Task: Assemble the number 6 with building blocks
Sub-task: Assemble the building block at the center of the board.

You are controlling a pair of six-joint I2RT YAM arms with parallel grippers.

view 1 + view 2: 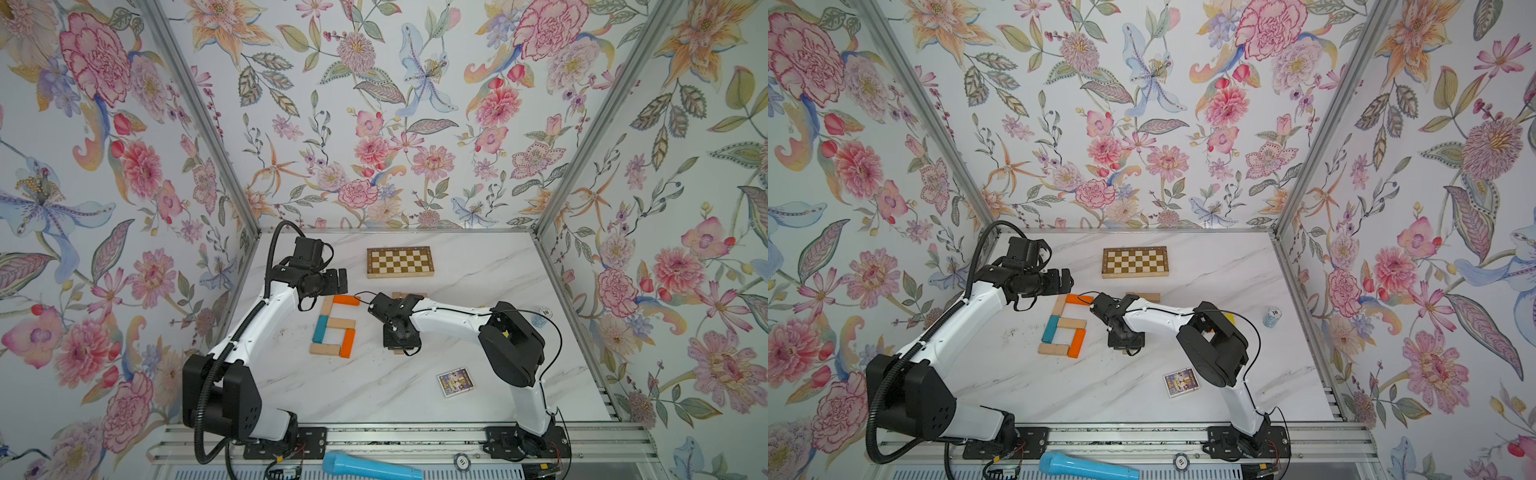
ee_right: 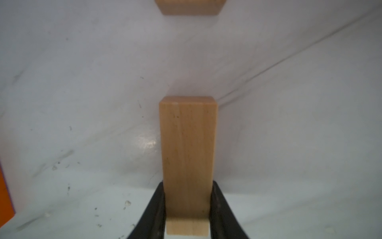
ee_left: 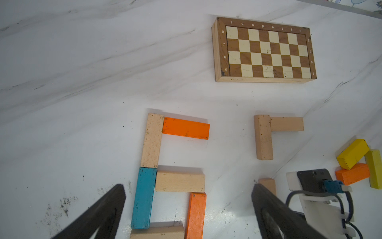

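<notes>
Desk: a white marbled desk [image 1: 478,266] carries the things.
Chessboard: the chessboard [image 1: 400,262] lies flat by the desk's far edge.
Figure: six blocks lie flat and touching, just nearer the robot than the chessboard's left corner. The orange top block [image 1: 346,300] is closest to the chessboard. The pale side block [image 1: 327,309] and the teal block [image 1: 320,328] stand in line down the left. Then come the pale middle block [image 1: 340,323], the orange side block [image 1: 347,344] and, farthest from the chessboard, the pale bottom block [image 1: 325,349].
Microphone: a light-blue microphone [image 1: 370,467] lies beyond the desk's near edge, well apart from the chessboard.
Left fingers: the left fingers [image 3: 103,211] are spread wide with nothing between them, above the figure's end nearest the chessboard.
Right fingers: the right fingers [image 2: 155,211] pinch a plain wooden block [image 2: 188,144] by one end, nearer the robot than the chessboard and just right of the figure.
Spare blocks: two pale blocks [image 3: 263,137] meet in an L just in front of the chessboard. A yellow-and-orange heap [image 3: 352,153] lies off its right end.
Card box: a small printed box [image 1: 454,381] lies well in front of the chessboard.
</notes>
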